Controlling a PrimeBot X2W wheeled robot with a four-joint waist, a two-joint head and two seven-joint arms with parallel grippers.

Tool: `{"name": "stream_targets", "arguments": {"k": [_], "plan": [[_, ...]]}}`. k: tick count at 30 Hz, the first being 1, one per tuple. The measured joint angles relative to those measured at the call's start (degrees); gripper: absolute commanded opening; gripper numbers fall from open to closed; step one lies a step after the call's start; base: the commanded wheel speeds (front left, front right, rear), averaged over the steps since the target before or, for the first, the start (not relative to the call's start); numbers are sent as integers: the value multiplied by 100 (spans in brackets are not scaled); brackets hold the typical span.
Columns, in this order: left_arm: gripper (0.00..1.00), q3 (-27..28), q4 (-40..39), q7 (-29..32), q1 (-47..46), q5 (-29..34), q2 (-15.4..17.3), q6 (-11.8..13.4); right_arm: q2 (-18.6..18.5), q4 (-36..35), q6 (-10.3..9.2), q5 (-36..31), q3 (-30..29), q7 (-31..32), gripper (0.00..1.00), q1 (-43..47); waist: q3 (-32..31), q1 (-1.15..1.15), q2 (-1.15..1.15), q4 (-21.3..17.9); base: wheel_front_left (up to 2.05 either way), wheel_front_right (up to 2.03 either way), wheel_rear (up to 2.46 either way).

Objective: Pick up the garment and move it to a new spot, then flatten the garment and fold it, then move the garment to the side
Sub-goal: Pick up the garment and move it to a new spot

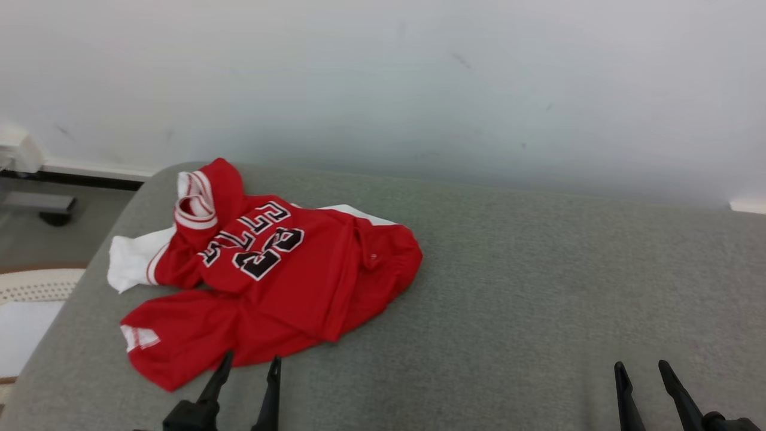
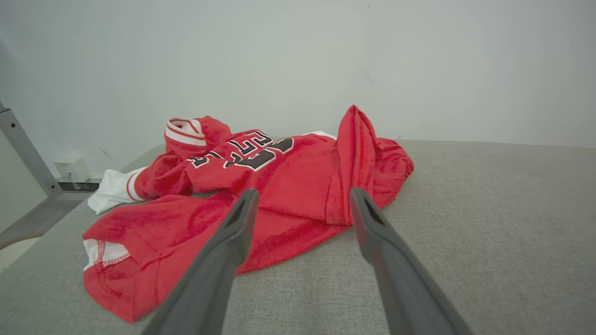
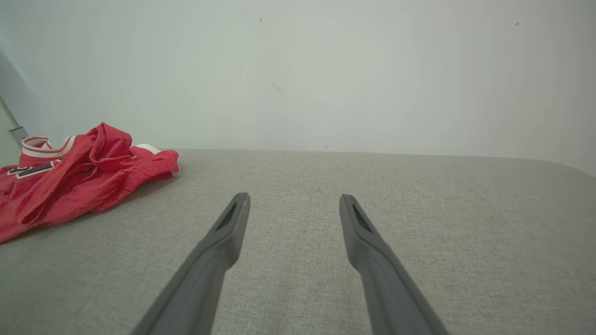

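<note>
Left pincer [image 1: 252, 357] stood open and empty at lower left, tips at the near hem of the crumpled red garment [image 1: 287, 281] lying left of centre on the worktop [image 1: 538, 269], while right pincer [image 1: 640, 364] stood open and empty at lower right.

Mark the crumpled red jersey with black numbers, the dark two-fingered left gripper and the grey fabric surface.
Red jersey [image 1: 293, 293], head view: plain red cloth near its middle.
Left gripper [image 1: 252, 357], head view: midway between its open fingertips.
Grey fabric surface [image 1: 538, 287], head view: bare stretch beside the jersey.
</note>
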Motion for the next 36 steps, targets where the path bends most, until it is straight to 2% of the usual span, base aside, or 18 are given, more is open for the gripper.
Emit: {"name": "stream_targets", "arguments": {"k": [11, 17, 22, 25, 31, 36], "plan": [[100, 197, -2, 0, 246, 24, -11, -16, 47, 46, 0, 55, 292, -1, 100, 8, -82, 0, 0, 1203, 0, 0, 0], [100, 311, -49, 0, 343, 24, -10, -30, 85, 62, 0, 71, 413, -1, 100, 2, -95, 0, 0, 1624, 0, 0, 0], [100, 332, -102, 0, 254, 20, -22, -104, 73, 46, 0, 71, 480, -1, 100, -29, 47, 0, 0, 1589, 0, 0, 0], [100, 350, -105, 0, -200, 11, -16, -199, -35, -12, 0, 69, 471, -1, 100, -163, 250, 0, 0, 1516, 0, 0, 0], [100, 457, 434, -1, -1646, -151, 123, -454, -296, -191, 0, 19, 491, -2, 100, -602, 908, 1, 0, 1320, 0, 0, 0], [100, 565, 1372, 176, -3231, -226, 571, -570, -559, -426, 1, -45, 571, -1, 100, -1027, 1652, 1, 0, 1141, 0, 0, 0]]}}
